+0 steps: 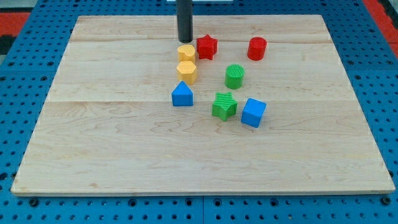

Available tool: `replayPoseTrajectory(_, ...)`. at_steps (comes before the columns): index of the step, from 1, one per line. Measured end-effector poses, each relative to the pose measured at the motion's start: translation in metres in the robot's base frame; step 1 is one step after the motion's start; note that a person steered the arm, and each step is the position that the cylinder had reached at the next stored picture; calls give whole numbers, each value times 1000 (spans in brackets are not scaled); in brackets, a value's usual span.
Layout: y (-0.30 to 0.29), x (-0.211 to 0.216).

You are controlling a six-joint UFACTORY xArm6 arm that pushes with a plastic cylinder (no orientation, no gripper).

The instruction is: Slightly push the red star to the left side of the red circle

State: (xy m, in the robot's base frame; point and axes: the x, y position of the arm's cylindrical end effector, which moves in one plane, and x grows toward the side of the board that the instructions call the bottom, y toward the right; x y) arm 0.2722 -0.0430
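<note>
my tip [185, 40] stands on the wooden board [112, 149] near the view's top; i have no jaws to open or close, only a straight dark rod, and nothing is held. the red star [206, 46] lies just to the view's right of my tip, close but, as far as i can tell, not touching. just below my tip sits a yellow heart [186, 53], with a yellow hexagon [186, 71] right under that, the two nearly touching. the red circle [257, 48] is farther to the view's right of my tip, beyond the star, with a clear gap of bare wood between the two red blocks.

lower down from my tip and to the view's right are a green cylinder [234, 76], a green star [224, 105] and a blue cube [253, 112]; a blue triangle [182, 94] sits below the yellow pair.

the star looks like a small, light, rigid piece that should slide easily on smooth wood — too easily, perhaps. there is nothing to grasp, so i would press on its left-facing side, aiming through the middle between two points, since a push on one point alone would likely spin it. a short, gentle shove toward the view's right seems enough — the star already sits left of the circle.
</note>
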Motion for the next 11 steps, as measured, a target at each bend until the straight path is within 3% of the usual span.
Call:
replayPoseTrajectory(1, -18, 5)
replayPoseTrajectory(3, 24, 3)
replayPoseTrajectory(6, 42, -9)
replayPoseTrajectory(8, 4, 9)
replayPoseTrajectory(11, 30, 9)
